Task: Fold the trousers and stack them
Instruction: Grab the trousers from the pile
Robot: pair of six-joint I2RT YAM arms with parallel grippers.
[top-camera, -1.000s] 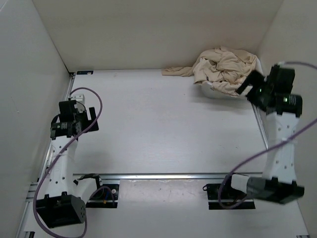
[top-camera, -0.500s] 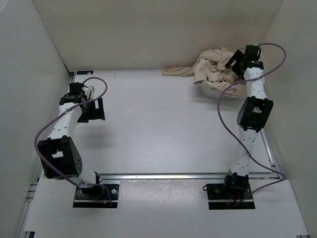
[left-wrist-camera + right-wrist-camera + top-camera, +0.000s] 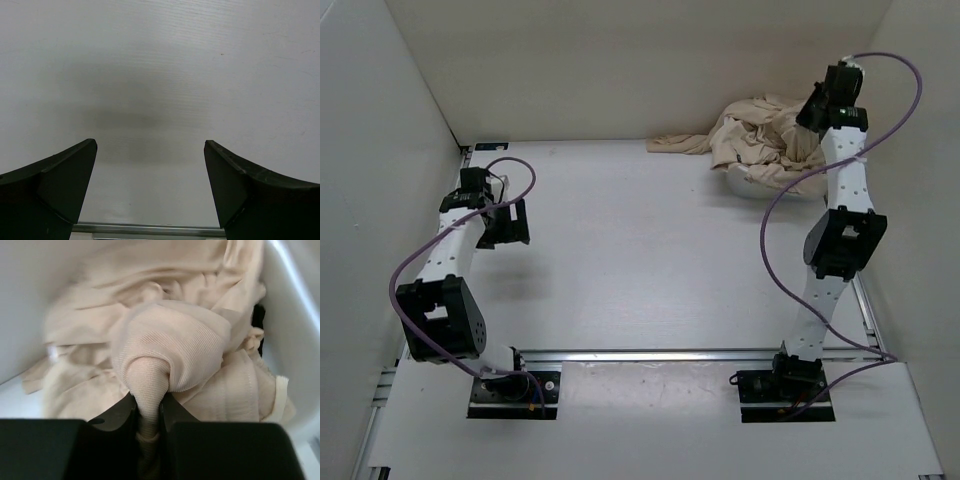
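Note:
Beige trousers [image 3: 760,135] lie heaped in a white basket [image 3: 745,182] at the table's far right corner, one leg trailing left onto the table. My right gripper [image 3: 807,122] reaches over the heap's right side. It is shut on a bunched fold of the trousers [image 3: 165,355], pinched between its two black fingers [image 3: 120,415]. My left gripper [image 3: 510,222] hovers over the bare table at the left, open, with nothing between its fingers [image 3: 60,185].
White walls enclose the table on the left, back and right. The basket's white rim [image 3: 295,340] runs close along the right of the gripped fold. A metal rail [image 3: 660,354] crosses the table near the arm bases.
My right arm stretched out over the basket and its gripper closed on a fold of the trousers. My left arm swung out over the table a second ago, then held still.

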